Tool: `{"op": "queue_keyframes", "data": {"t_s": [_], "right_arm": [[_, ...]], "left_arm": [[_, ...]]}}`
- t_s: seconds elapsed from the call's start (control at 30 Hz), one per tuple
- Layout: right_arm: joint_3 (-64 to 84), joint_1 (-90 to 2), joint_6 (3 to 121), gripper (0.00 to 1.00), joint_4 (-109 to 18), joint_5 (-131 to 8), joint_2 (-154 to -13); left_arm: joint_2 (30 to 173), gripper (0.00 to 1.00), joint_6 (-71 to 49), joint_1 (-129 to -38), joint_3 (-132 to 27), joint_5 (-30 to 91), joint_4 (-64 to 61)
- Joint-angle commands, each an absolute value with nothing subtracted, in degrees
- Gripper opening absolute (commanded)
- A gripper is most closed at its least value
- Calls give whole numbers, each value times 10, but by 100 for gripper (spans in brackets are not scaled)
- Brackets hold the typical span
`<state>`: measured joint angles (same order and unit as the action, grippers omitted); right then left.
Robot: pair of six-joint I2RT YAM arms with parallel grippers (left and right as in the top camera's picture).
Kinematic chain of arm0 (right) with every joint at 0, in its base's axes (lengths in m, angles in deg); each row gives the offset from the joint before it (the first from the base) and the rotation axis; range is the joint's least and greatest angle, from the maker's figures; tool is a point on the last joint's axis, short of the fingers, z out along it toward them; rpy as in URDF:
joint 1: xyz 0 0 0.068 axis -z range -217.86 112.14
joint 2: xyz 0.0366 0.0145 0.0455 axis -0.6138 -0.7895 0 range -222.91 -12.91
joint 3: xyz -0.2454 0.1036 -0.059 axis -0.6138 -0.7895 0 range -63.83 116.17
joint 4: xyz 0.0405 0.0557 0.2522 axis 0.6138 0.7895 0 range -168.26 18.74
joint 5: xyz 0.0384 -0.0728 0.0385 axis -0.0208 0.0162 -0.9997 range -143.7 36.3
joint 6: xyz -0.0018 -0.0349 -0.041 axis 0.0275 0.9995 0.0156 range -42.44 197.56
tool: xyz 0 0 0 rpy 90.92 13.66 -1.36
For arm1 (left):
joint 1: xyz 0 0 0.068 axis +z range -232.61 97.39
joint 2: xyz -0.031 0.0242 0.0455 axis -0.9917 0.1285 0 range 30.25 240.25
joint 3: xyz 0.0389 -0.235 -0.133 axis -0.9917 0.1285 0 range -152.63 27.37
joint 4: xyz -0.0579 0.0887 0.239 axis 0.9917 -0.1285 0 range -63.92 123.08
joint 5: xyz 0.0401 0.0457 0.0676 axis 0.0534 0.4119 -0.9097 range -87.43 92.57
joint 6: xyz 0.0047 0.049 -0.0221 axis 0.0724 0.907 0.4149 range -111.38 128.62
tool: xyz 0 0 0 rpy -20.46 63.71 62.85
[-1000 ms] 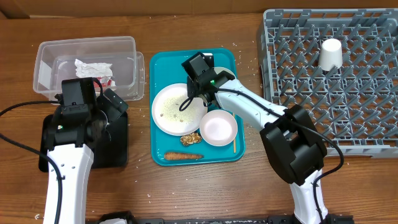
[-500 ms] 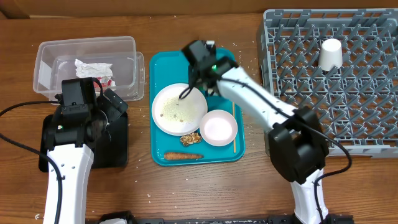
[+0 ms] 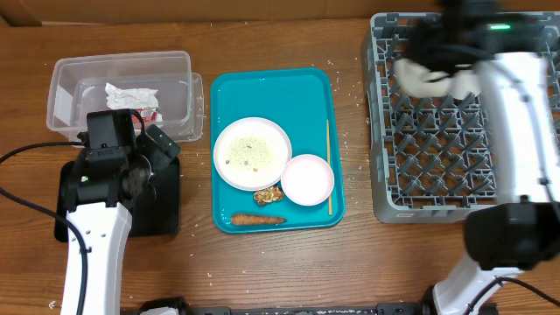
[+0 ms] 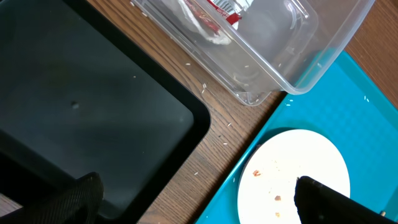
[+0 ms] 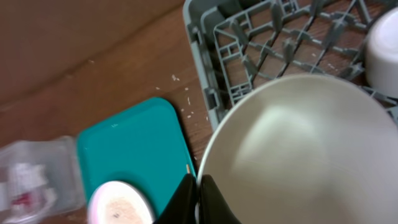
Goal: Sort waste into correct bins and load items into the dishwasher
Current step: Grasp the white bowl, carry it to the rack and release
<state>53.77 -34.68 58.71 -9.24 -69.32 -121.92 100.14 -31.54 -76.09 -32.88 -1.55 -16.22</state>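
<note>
My right gripper [image 5: 199,194] is shut on the rim of a white bowl [image 5: 298,149], holding it above the left part of the grey dish rack [image 5: 273,37]. From overhead the bowl [image 3: 424,76] is a blur over the rack [image 3: 437,166]. A white cup [image 5: 384,53] stands in the rack. On the teal tray lie a plate [image 3: 253,153] with rice grains, a smaller bowl [image 3: 307,179], a brown lump [image 3: 268,195] and a sausage-like stick [image 3: 258,220]. My left gripper [image 4: 199,205] stands open over the edge of the black tray [image 4: 74,106]. The clear tub [image 3: 122,92] holds a napkin and a red wrapper [image 4: 221,7].
The teal tray [image 3: 306,87] lies between the tub and the rack. A thin wooden stick [image 3: 329,166] lies along its right edge. Rice grains are scattered on the wooden table [image 3: 350,87]. A black cable [image 3: 22,153] runs at the left.
My right arm swung from the plate on the teal tray to above the rack, carrying the white bowl in its shut jaws. The left arm stayed still.
</note>
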Motion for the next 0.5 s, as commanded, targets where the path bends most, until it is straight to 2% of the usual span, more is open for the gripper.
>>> {"op": "queue_keyframes", "data": {"t_s": [0.0,0.07,0.23,0.37,0.47], "right_arm": [[539,-244,692,4,-89,-952,-1212],[522,-176,744,4,-89,-1046,-1213],[457,-58,833,4,-95,-1171,-1224],[384,-3,856,4,-151,-1295,-1241],[325,15,855,4,-240,-1395,-1254]], "left_arm": [[999,100,-319,-759,-335,-14,-162],[999,100,-319,-759,-335,-14,-162],[999,100,-319,-759,-335,-14,-162],[999,100,-319,-759,-335,-14,-162],[999,100,-319,-759,-335,-14,-162]]}}
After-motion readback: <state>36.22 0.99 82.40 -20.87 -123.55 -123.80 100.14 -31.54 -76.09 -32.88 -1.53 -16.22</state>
